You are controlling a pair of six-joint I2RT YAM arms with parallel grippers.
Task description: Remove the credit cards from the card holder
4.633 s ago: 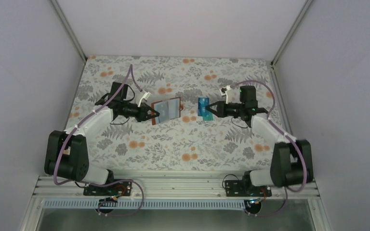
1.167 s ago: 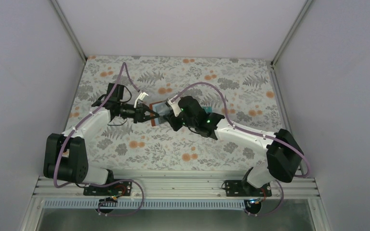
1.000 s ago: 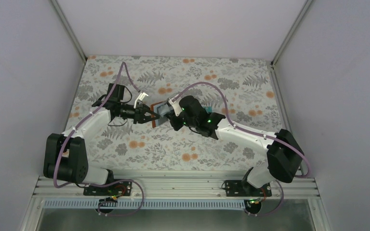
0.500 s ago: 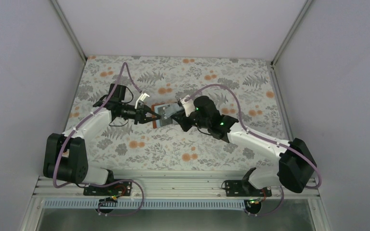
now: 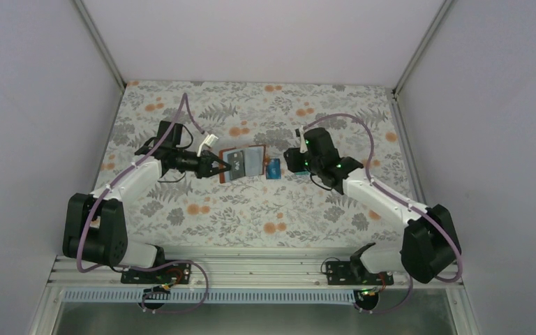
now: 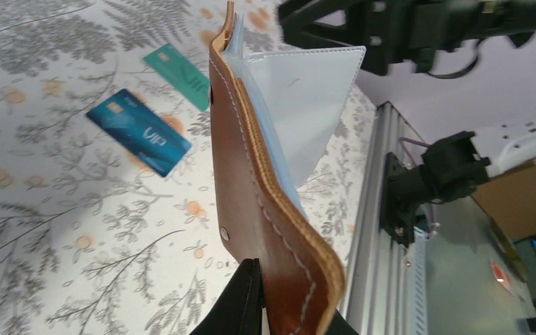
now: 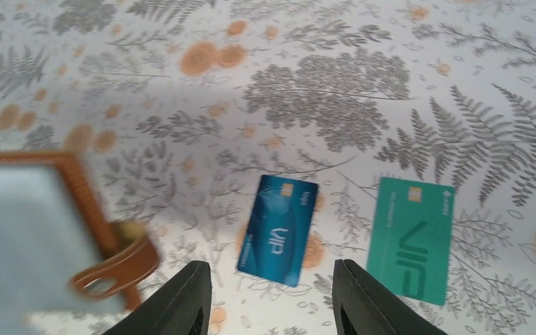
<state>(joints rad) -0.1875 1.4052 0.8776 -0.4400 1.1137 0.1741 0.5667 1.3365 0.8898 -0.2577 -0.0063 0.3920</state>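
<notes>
Both tools hang over the floral-printed table, pointing at each other across its middle. The left tool is pressed together on one edge of the small brown leather bifold card holder, its dark fingers pinching the stitched leather. The right tool is spread, its two black fingers well apart with nothing between them. From the left tool's tips the card holder reaches straight out toward the right tool, held clear of the table and opened, so that the tan leather back faces one way and the pale blue-grey inner pocket folds out to the side. In the top view a dark card with white marks shows in the half nearer the left tool, though it is too small to read. Just ahead of the right tool, between its fingertips and the holder's far edge, the blue rectangular credit card lies flat on the table. Just beside it, not touching, the teal-green rectangular credit card lies flat too, in front of the right tool's right finger. From the right wrist, a small brown leather strap tab hangs from the holder's edge, off the left finger.
</notes>
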